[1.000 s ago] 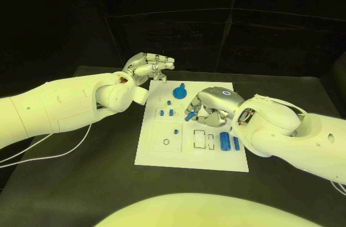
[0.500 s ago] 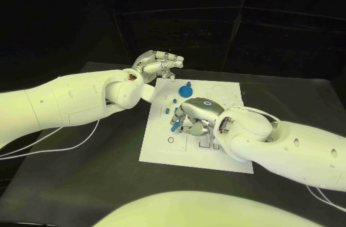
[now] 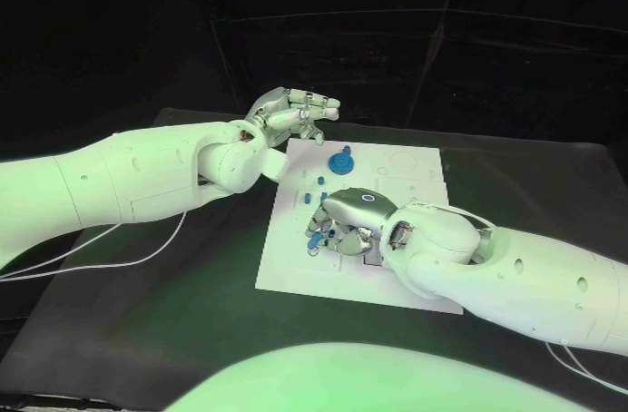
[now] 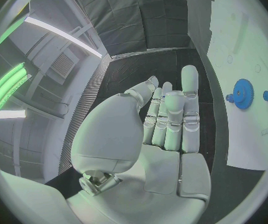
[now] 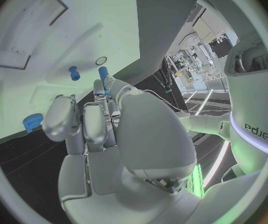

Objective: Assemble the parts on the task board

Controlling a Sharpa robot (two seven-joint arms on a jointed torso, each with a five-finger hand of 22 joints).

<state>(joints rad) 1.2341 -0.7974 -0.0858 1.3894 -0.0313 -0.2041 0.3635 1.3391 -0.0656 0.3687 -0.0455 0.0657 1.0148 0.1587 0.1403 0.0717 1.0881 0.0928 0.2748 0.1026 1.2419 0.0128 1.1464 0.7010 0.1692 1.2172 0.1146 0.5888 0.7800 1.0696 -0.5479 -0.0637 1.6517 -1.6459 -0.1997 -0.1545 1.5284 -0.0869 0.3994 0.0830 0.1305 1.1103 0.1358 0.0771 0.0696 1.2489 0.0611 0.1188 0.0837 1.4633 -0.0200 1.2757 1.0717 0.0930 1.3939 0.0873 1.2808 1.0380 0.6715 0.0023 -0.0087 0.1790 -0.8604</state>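
1. Right hand (image 3: 343, 221): low over the near-left part of the board (image 3: 295, 276); fingers bunched down and pinching a blue peg (image 3: 314, 241) at their tips.
2. Peg: hangs just above the white surface, close to a small round hole (image 5: 101, 60); whether touching the board cannot be told.
3. Long axis: seems well tilted, roughly diagonal; free end pointing down at the board, upper end hidden among the fingers.
4. To seat it well, probably: square the peg up over the hole first; lower slowly and straight; ease the pinch only once it stands by itself; keep the fingers off the second peg (image 5: 74, 73) standing just beside.
5. Risk: a tilted entry likely to jam or skid on the plate.
6. Left hand (image 3: 295, 111): raised beyond the far-left corner, fingers loose and holding nothing; well apart from the gear (image 3: 341, 163).
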